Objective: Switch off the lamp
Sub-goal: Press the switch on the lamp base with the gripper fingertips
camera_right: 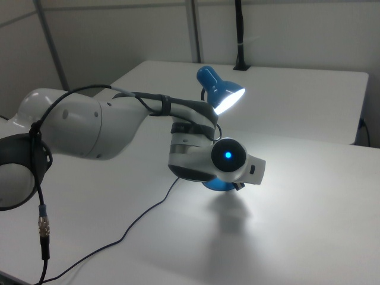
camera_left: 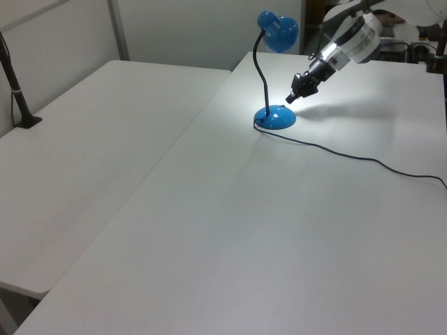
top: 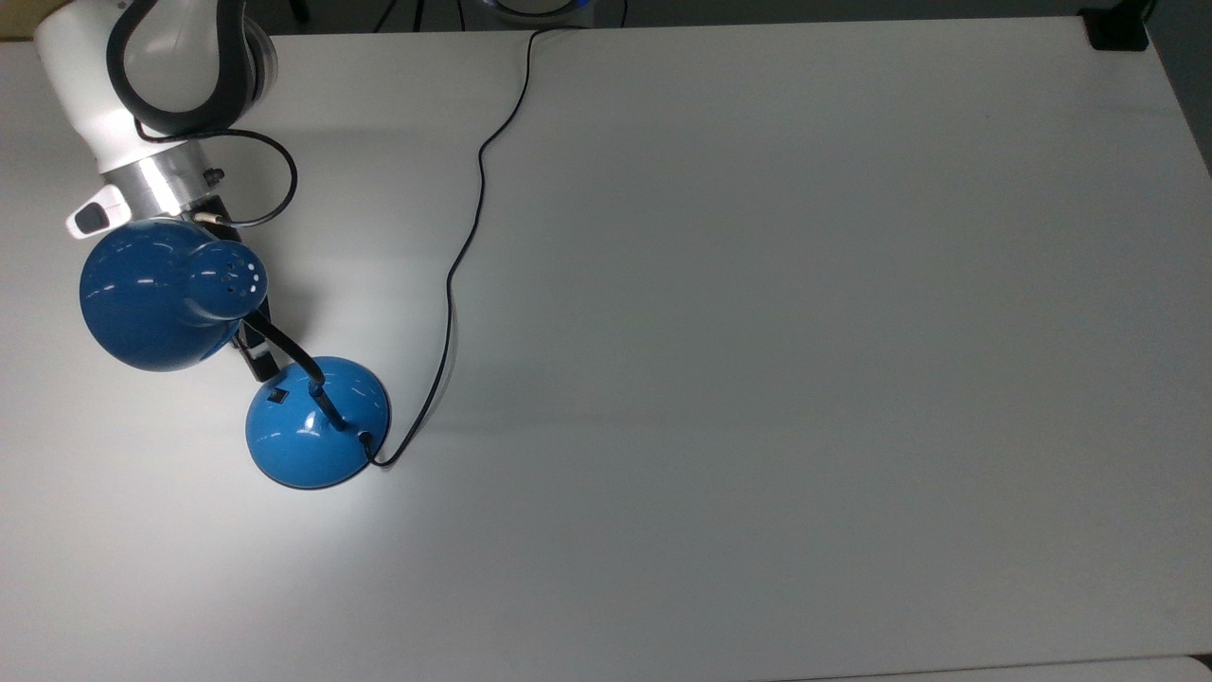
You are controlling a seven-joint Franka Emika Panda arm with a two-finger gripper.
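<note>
The lamp is lit, with a bright patch on the table around it. Its glossy blue dome shade [top: 159, 298] stands on a black gooseneck above the round blue base [top: 317, 438], which carries a small black switch [top: 277, 395]. My gripper [top: 258, 358] reaches under the shade, shut, its tip just off the base's edge beside the switch. In the left view the gripper [camera_left: 290, 98] points down at the base [camera_left: 275, 118] below the shade [camera_left: 277, 31]. In the right view the arm's wrist [camera_right: 228, 159] covers most of the base; the glowing shade [camera_right: 221, 90] rises behind it.
The lamp's black cord [top: 473, 218] runs from the base to the top view's upper edge, and trails to the left view's right [camera_left: 377, 162]. A second white table [camera_left: 91, 139] adjoins at the left view's left. A black clamp [top: 1115, 30] sits at a corner.
</note>
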